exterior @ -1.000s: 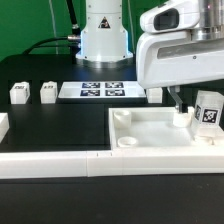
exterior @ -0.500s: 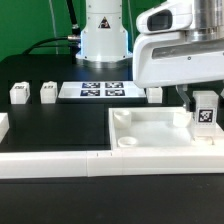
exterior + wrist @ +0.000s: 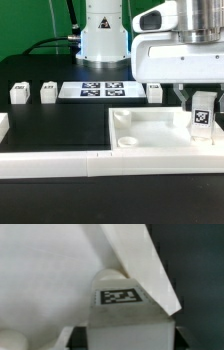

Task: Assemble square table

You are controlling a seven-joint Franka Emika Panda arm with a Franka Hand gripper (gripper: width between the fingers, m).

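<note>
Now the jaws have shut on the small white block leg (image 3: 203, 113) with its black-and-white tag, over the big white plastic square table top (image 3: 160, 135), at the exterior view's right. Grabbing looks done; next the leg likely needs carrying to a round corner socket (image 3: 128, 142).

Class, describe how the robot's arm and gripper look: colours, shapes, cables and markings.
The arm is glossy white, built of rounded cylindrical segments, with a small dark mark near its top. A thin black cable runs behind it. The gripper has a boxy white housing topped by a rounded grey-and-white unit. Its short fingers are dark.
</note>
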